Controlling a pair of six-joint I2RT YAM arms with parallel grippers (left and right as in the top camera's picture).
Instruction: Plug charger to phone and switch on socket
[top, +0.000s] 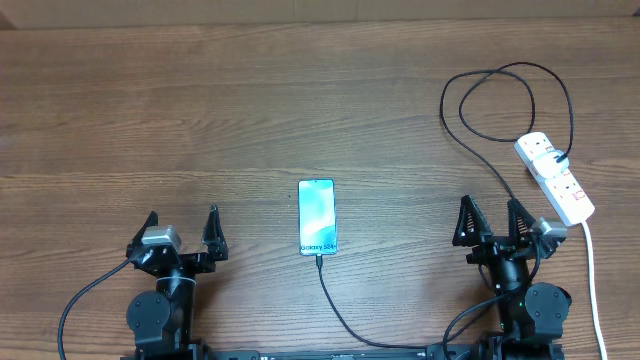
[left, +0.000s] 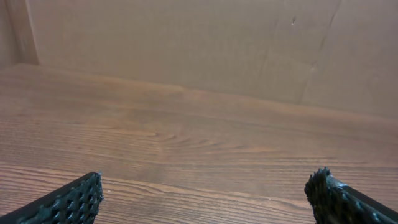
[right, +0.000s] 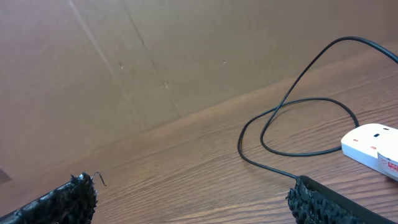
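Observation:
The phone (top: 317, 217) lies flat mid-table, screen up and lit, "Galaxy S24" text at its near end. The black charger cable (top: 340, 310) meets the phone's near edge and runs toward the front edge; another stretch loops at the far right (top: 500, 75) and ends at the socket (top: 555, 177), a white power strip with red switches. The loop (right: 298, 118) and the strip's end (right: 371, 144) show in the right wrist view. My left gripper (top: 182, 233) is open and empty at front left. My right gripper (top: 492, 220) is open and empty just left of the socket.
The socket's thick white cord (top: 592, 290) runs down the right side toward the front edge. A brown cardboard wall (left: 186, 43) stands along the far side of the wooden table (top: 200, 120).

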